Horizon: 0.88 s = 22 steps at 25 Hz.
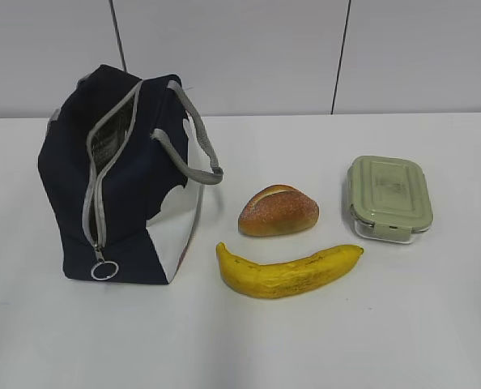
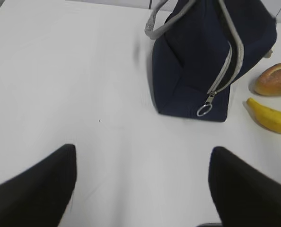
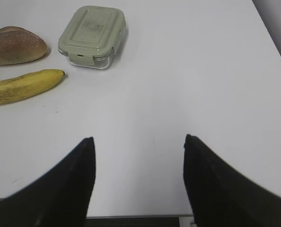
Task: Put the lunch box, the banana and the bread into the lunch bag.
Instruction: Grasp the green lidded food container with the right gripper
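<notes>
**Navy fabric bag upright, three food items still out on the table**

White table (image 1: 435,324), smooth and matte, carries four things: one bag, one banana, one roll, one box.

The lunch bag (image 1: 123,186) is largest: boxy navy cloth with a white side panel, grey handles, and a grey zipper ending in a metal ring. It stands upright, ahead and to the right of the left gripper (image 2: 143,189), well apart from it.

The banana (image 1: 289,271) is long, curved, yellow with brown speckles. It lies ahead and to the left of the right gripper (image 3: 138,182).

The lunch box (image 1: 388,198) is a rounded rectangle, clear walls under a sage-green lid, ahead of the right gripper and slightly left, beyond the banana's tip.

The bread (image 1: 278,211) is an oval golden-brown roll, farthest left in the right wrist view.

Both grippers hover high over bare table, dark fingers spread, holding nothing
</notes>
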Available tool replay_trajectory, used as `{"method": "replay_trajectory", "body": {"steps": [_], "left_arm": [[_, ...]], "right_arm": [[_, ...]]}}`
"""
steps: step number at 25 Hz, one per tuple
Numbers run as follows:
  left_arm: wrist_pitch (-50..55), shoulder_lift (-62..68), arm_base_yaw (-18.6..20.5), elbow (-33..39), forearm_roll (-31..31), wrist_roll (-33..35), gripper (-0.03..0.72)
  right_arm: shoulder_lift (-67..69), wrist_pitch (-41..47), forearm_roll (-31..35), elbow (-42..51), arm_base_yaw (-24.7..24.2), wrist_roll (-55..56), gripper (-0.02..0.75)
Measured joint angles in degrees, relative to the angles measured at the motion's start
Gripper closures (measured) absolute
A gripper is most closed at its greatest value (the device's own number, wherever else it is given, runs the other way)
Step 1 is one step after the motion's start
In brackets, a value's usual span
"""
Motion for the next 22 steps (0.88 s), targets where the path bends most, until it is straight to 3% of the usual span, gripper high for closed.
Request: {"method": "replay_trajectory", "body": {"steps": [10, 22], "left_arm": [[-6.54, 15.93, 0.0, -11.56, -2.34, 0.0, 0.129], [-6.56, 47.97, 0.0, -32.31, -15.14, 4.05, 0.15]], "right_arm": [[0.0, 0.0, 0.0, 0.0, 0.0, 0.0, 0.3], [0.0, 0.0, 0.0, 0.0, 0.0, 0.0, 0.3]]}}
